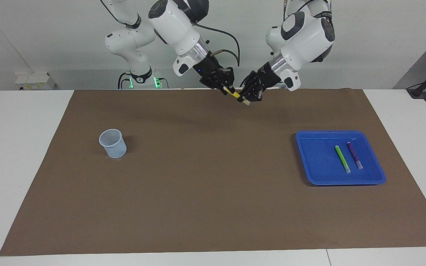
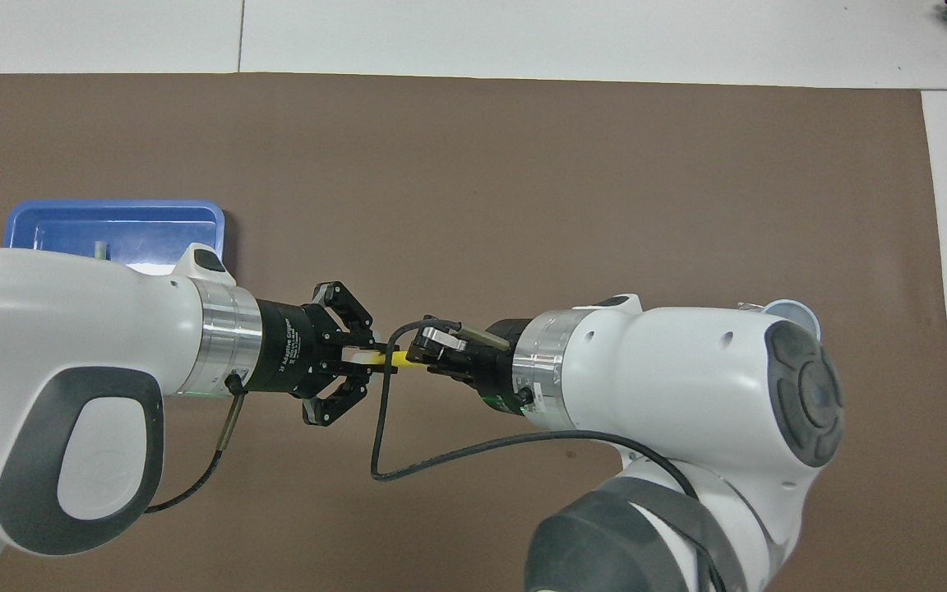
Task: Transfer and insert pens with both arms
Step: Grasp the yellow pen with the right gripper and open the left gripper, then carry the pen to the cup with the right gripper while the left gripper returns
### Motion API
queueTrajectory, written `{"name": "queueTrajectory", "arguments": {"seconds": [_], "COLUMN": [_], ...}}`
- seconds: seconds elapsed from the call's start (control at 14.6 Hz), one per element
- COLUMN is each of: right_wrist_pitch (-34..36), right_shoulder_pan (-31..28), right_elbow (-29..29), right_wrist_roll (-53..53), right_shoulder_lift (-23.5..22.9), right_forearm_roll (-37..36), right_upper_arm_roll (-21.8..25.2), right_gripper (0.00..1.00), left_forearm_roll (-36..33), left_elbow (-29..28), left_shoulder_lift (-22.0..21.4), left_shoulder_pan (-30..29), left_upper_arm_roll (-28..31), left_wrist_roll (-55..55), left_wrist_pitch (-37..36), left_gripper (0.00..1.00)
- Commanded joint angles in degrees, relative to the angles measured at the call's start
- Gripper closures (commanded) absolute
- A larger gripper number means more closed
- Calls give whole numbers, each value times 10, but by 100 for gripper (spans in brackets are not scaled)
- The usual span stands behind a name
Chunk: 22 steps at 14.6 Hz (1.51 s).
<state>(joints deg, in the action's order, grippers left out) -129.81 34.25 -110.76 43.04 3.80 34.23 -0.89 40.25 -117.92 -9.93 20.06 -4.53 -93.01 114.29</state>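
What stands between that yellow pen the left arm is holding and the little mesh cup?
Nothing visible. The yellow pen is held in the air by the left gripper, with the right gripper still closing on it. Only bare brown mat lies between it and the mesh cup toward the right arm's end.

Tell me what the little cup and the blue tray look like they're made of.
The cup looks like fine wire mesh, probably metal, painted pale blue: its wall shows a fine grid that you can partly see through. The blue tray looks like moulded plastic, smooth and slightly glossy, with rounded corners, a raised rim and a light streak of reflection; the material of either can't be confirmed by sight.
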Motion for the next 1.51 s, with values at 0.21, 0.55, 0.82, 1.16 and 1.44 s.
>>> {"name": "queueTrajectory", "arguments": {"seconds": [0.21,0.55,0.82,1.16,1.44], "right_wrist_pitch": [-5,2,76,241,344], "right_shoulder_pan": [2,1,-32,-90,-121], "right_elbow": [-18,-18,-17,-11,-6], "right_wrist_roll": [-19,-23,-122,-268,-424], "right_shoulder_lift": [15,15,16,29,40], "right_forearm_roll": [13,12,-12,-178,-320], "right_upper_arm_roll": [3,4,8,8,9], "right_gripper": [100,100,100,100,100], "left_forearm_roll": [8,5,1,-47,-104], "left_elbow": [-18,-19,-20,-20,-20], "left_shoulder_lift": [-21,-24,-30,-34,-40], "left_shoulder_pan": [5,8,2,-76,-142], "left_upper_arm_roll": [8,9,11,12,12], "left_wrist_roll": [-6,38,115,302,521], "left_wrist_pitch": [-1,-2,-33,-100,-143], "left_gripper": [100,33,33,36,38]}}
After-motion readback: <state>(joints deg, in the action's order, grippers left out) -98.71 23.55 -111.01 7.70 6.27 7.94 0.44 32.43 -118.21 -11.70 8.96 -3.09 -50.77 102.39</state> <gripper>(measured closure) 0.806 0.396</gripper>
